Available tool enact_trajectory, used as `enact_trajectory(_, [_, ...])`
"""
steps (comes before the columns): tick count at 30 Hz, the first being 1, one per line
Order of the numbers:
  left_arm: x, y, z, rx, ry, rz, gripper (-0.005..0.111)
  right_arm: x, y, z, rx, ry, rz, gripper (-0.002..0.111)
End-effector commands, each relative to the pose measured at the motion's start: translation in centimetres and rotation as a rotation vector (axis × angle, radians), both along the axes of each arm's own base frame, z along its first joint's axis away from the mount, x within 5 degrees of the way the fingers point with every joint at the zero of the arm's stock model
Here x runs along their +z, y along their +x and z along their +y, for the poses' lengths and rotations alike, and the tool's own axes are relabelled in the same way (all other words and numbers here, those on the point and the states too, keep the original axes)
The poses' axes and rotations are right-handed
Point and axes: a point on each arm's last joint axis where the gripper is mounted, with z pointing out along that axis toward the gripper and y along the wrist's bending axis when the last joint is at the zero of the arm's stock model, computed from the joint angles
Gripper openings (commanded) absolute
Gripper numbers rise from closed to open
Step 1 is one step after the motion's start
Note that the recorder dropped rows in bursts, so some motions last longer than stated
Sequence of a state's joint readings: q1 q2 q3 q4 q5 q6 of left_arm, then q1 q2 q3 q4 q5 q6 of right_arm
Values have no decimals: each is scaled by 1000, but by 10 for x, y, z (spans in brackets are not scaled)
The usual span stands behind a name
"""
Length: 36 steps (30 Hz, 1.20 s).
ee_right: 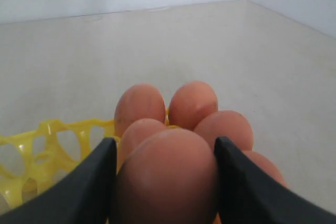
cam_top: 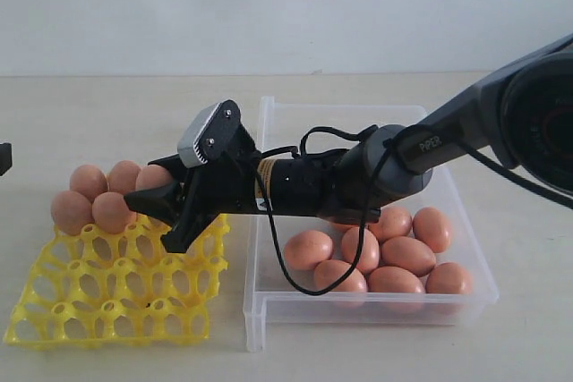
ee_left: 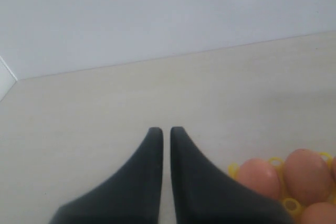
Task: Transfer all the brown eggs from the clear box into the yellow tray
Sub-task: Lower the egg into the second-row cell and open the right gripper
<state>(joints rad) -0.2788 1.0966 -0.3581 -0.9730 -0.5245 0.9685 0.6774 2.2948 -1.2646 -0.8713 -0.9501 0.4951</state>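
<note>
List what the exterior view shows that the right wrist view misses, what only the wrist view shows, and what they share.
Exterior only: the clear box with brown eggs left in it, and the right arm reaching across over the yellow tray. Right wrist only: one egg clamped in the right claw, seen close up. Both: that claw, the yellow tray and the cluster of eggs seated in it.
</note>
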Motion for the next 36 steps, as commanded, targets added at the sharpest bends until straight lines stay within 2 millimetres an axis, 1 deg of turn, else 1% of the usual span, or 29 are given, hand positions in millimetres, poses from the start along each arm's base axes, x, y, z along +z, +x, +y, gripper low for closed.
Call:
enact_trajectory(1, [1,-1,1,3,-9,-8,4,1,3,-2,-1,2,-14,0])
enact_trajectory(6, [1,-1,1,3,-9,-8,4,2,3,-1,-1,1,-18,0])
enact_trajectory(11, [1,-1,1,3,-9,-8,4,4,8,6,13,-71,-28,0])
enact_trajectory(14, [1,-1,1,3,-9,-8,4,5,8,7,19,-77,-28,0])
enact_trajectory(18, [1,-1,1,3,-9,-8,4,4,8,7,13,-90,-30,0])
enact_trajectory(23, [1,-1,1,3,-9,-8,4,-11,6,8,25,-104,-16,0])
enact_trajectory(26, [1,-1,1,3,-9,-8,4,-11,5,8,29,-108,-33,0])
enact_trajectory(33, [1,-1,1,3,-9,-8,4,-9,9,8,-15,-82,-9,0])
enact_trajectory(35, [1,-1,1,3,-9,-8,4,-9,9,8,-9,-88,-31,1])
enact_trajectory(36, [1,-1,1,3,-9,-8,4,-9,9,8,-4,-94,-50,3])
